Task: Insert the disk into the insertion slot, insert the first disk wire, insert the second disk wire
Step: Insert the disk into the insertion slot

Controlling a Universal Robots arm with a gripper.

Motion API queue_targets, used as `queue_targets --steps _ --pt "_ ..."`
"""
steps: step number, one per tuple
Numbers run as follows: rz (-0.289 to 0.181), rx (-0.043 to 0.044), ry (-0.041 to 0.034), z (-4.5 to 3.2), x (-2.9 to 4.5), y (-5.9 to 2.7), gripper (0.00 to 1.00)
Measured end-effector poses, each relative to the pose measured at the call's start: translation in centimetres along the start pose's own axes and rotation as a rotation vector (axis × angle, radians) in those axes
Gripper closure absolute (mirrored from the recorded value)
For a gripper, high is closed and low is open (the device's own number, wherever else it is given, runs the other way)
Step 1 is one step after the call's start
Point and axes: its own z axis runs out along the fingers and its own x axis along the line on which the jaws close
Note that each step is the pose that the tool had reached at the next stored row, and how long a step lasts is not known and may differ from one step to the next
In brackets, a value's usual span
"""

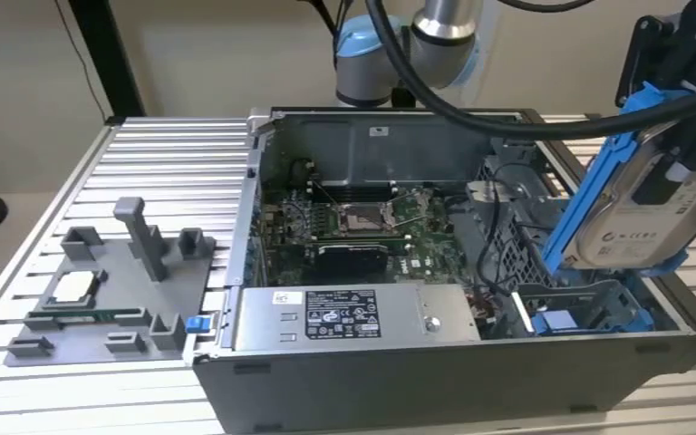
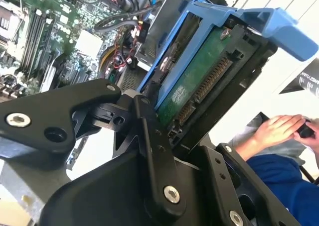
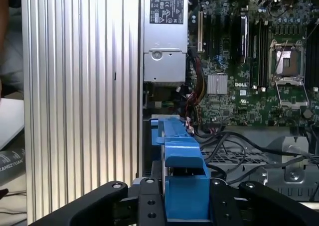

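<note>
In the exterior view my gripper (image 1: 677,168) is shut on the disk (image 1: 633,217), a silver drive with a white label in a blue carrier frame. The disk hangs tilted above the case's right end. Just below it lies the insertion slot (image 1: 584,308), a grey bay with blue tabs (image 1: 554,323); the two are apart. The second wrist view shows the disk's green circuit-board side (image 2: 197,84) and its connectors between my black fingers (image 2: 149,131). In the first wrist view the blue carrier (image 3: 182,181) sits between my fingers, with the gripper (image 3: 182,208) over the case's edge. Dark cables (image 1: 493,231) lie beside the bay.
The open computer case (image 1: 445,381) stands on a slatted metal table (image 1: 167,172). Inside are the motherboard (image 1: 361,222) and a grey labelled power-supply box (image 1: 348,317). A grey fixture tray (image 1: 106,290) lies at the exterior view's left. A person's hands (image 2: 279,129) show in the second wrist view.
</note>
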Motion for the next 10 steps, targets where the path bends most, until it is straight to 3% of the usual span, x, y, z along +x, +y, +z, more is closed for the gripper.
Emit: queue_targets --steps 10 --pt "0.001 -0.0019 -0.0001 1.77 -0.01 -0.35 1.00"
